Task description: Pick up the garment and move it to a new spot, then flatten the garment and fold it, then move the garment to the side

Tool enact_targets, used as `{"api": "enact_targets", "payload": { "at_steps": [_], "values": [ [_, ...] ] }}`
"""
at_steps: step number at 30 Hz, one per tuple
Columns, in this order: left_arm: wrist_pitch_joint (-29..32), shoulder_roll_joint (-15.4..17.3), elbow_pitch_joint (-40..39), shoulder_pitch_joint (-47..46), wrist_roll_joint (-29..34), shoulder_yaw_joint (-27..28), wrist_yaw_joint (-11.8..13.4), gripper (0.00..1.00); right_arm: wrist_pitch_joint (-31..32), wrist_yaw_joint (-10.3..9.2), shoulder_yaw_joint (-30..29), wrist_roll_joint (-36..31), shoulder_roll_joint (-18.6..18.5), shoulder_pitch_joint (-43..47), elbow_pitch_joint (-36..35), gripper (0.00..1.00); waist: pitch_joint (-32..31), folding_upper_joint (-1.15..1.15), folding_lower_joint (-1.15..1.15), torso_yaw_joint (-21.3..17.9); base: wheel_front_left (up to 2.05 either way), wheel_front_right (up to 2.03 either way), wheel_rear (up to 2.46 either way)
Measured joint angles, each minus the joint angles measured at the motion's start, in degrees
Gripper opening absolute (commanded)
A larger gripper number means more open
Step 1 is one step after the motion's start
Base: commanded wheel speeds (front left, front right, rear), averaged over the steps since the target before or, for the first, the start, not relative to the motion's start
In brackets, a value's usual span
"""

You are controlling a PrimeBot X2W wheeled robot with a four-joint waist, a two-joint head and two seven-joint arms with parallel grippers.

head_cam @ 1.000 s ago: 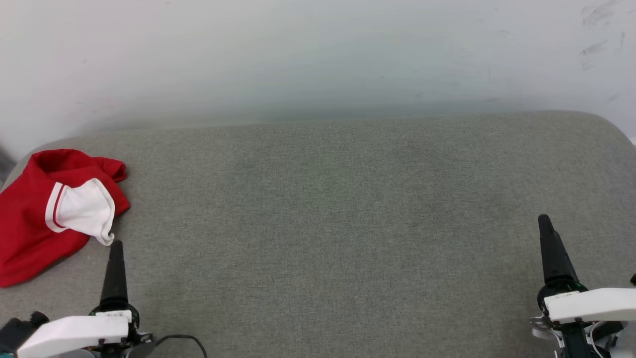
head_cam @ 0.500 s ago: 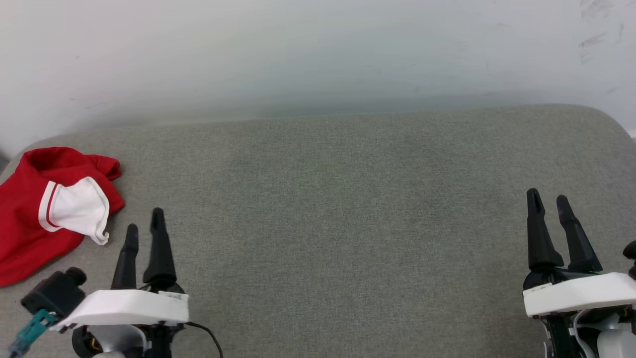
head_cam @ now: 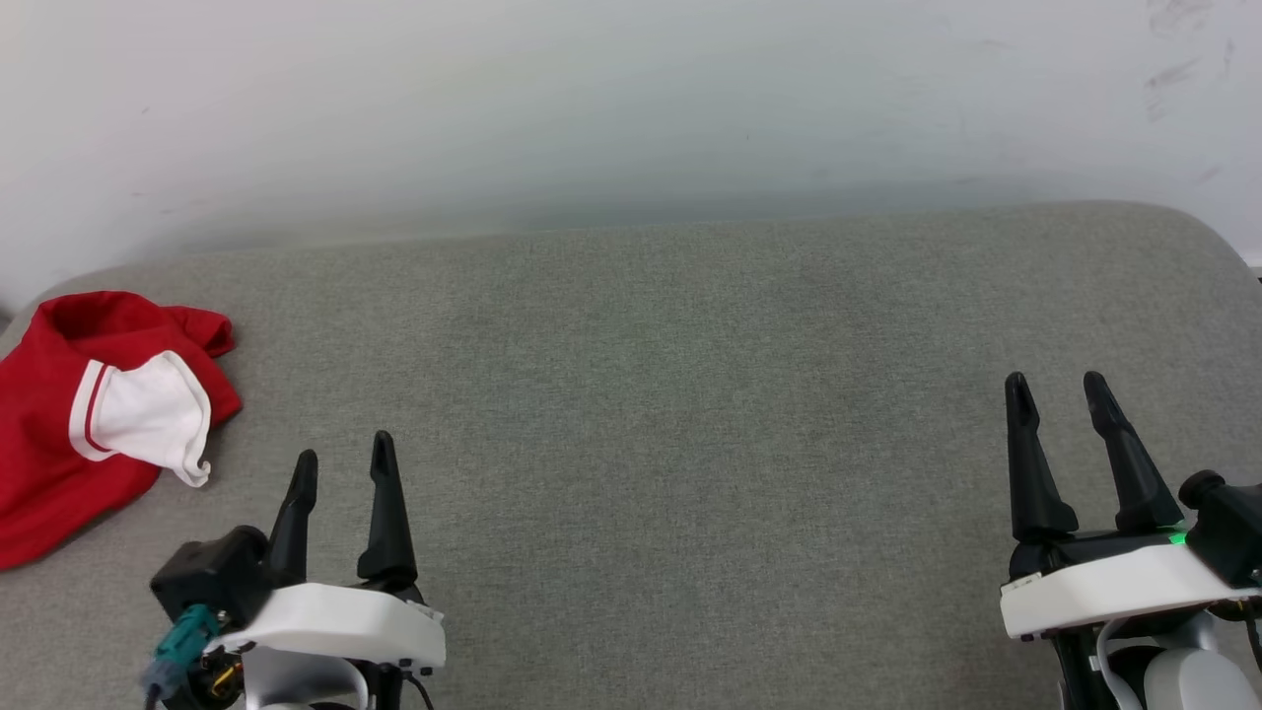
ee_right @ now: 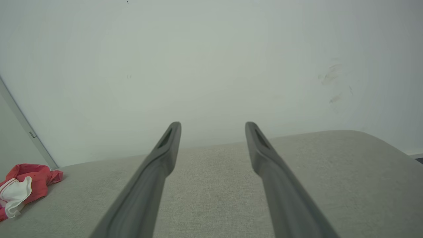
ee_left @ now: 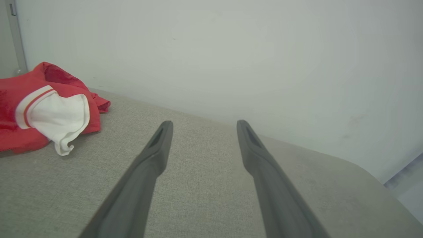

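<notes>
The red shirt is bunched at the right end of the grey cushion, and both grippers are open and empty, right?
Not quite: the head view shows the red shirt bunched at the left end of the grey cushion. The left gripper and right gripper are open and empty.

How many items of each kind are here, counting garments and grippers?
Garments: 1, the red and white garment, crumpled at the left of the grey surface.
Grippers: 2, the left gripper and the right gripper, both open, empty.
Total: 3
</notes>
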Motion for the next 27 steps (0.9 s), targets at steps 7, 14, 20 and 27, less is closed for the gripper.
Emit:
{"api": "enact_targets", "payload": {
  "at_steps": [7,14,20,27],
  "values": [
    [-1.01,3.33,0.54,-0.05,4.1,-6.04,4.78,1.0,-1.04,0.0,0.07,-4.83,0.0,0.02,0.53,1.0,0.18,0.0,0.0,-0.29,0.0,0.0,0.0],
    [-2.01,3.87,2.25,0.04,4.07,-8.04,4.55,1.0,-2.05,0.0,0.53,-9.29,-0.01,0.07,1.83,1.0,0.08,0.0,0.0,-0.49,0.0,0.0,0.0],
    [-2.79,3.2,2.66,0.64,7.32,-7.42,2.13,1.0,-2.78,0.0,1.0,-12.94,-0.01,0.06,1.94,1.0,-0.03,0.0,0.0,-0.67,0.0,0.0,0.0],
    [-3.69,0.79,1.63,1.36,8.72,-4.6,-1.67,1.0,-3.74,0.0,1.12,-13.49,-0.01,0.07,2.13,1.0,-0.16,0.0,0.0,-0.74,0.0,0.0,0.0]
  ]
}}
